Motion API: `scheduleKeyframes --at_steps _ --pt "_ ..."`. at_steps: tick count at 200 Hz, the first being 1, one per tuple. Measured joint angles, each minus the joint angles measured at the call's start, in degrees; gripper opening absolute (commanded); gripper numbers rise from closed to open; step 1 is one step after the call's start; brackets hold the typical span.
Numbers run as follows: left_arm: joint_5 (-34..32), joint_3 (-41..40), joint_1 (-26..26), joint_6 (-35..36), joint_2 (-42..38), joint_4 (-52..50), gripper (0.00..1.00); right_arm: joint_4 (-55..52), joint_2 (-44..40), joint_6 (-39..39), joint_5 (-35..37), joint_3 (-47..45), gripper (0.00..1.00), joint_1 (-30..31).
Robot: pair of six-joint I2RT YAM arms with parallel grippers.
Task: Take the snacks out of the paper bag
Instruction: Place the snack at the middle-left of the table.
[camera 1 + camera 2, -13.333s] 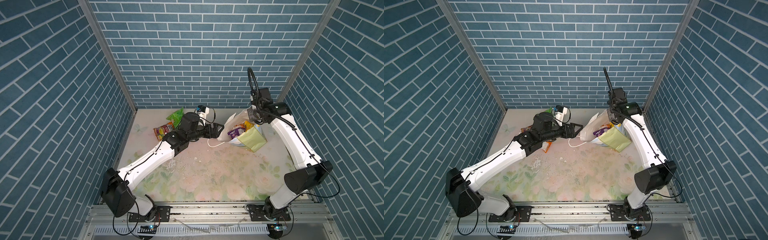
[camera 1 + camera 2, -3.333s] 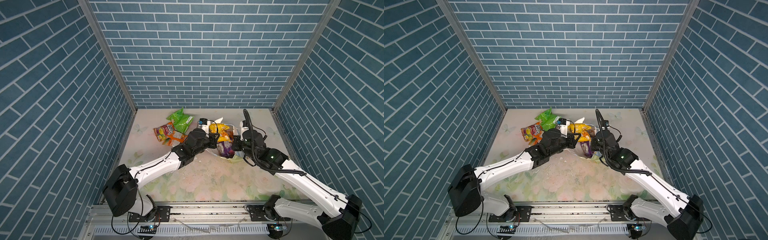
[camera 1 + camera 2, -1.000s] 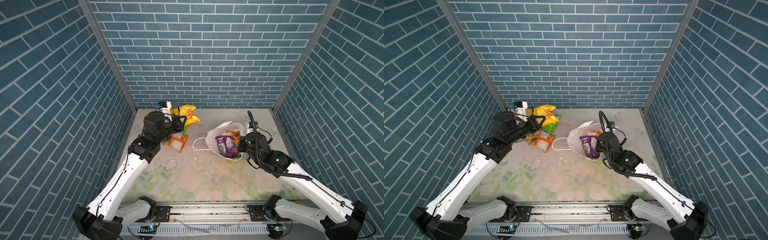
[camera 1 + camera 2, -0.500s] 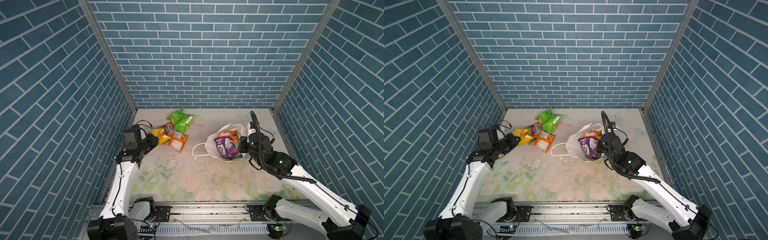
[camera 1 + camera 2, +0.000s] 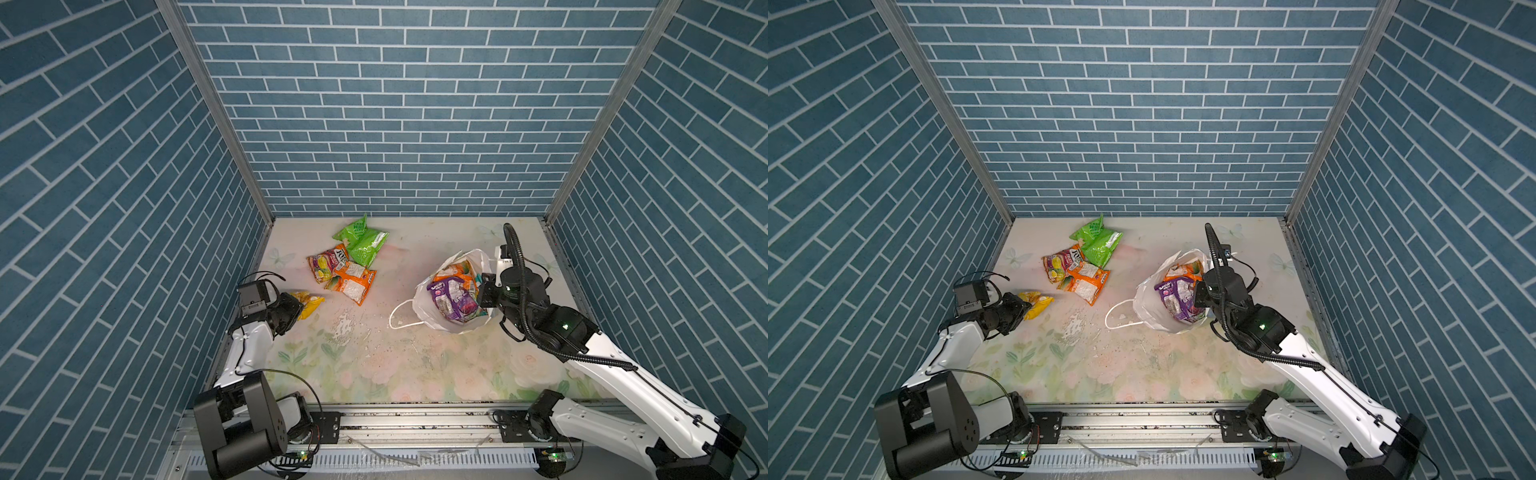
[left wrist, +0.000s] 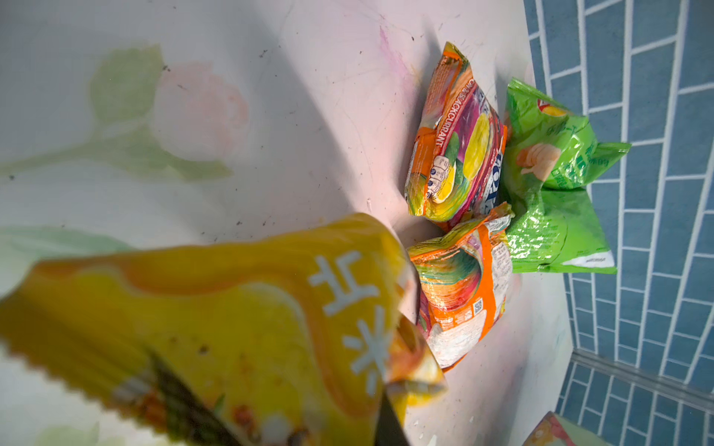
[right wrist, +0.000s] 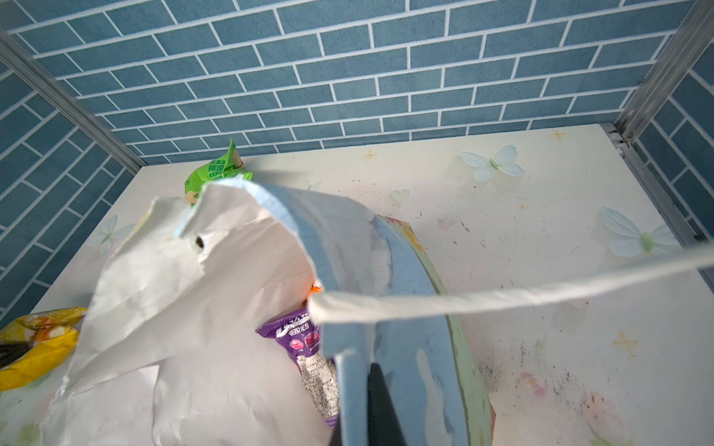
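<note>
Paper bag gapes white, purple packet inside; right jaws clench its rim; left jaws grip the yellow packet.

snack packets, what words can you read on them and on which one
"BLACKCURRANT": fruit-print packet.
"BERRIES": purple packet, inside the paper bag.
"米", in white: yellow packet; the character beside it is unclear.
Too small to read: print on the green packet.
Blurred: small print on the orange-and-white packet.

Robot test booth: brick-print wall panels enclose a flowered tabletop.
</note>
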Motion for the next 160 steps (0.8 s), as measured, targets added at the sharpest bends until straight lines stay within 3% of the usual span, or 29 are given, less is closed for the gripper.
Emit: scheduleKeyframes --at_steps 21,43,92,134,160 --pt "-0.2 0.0 0.0 0.1 -0.1 0.4 0.83 0.0 -0.1 0.0 -0.6 -0.1 0.00 0.0" --pt "-1.0 0.0 0.0 0.9 -1.5 0.0 0.96 0.0 -0.8 0.0 -1.0 -0.5 0.00 -0.1" --pt "-5.0 3.9 -2.7 4.5 -9.5 -5.0 1.00 0.0 -1.8 0.0 -2.3 -0.7 0.00 -0.2" --pt "-7.0 13.4 -9.9 6.2 -16.4 -9.9 0.99 -0.2 -2.1 0.2 -3.1 -0.7 0.00 -0.2" --pt "-8.1 21.6 -18.0 7.0 -19.6 -12.7 0.99 -1.0 -2.3 0.4 -3.6 -0.7 0.00 -0.2"
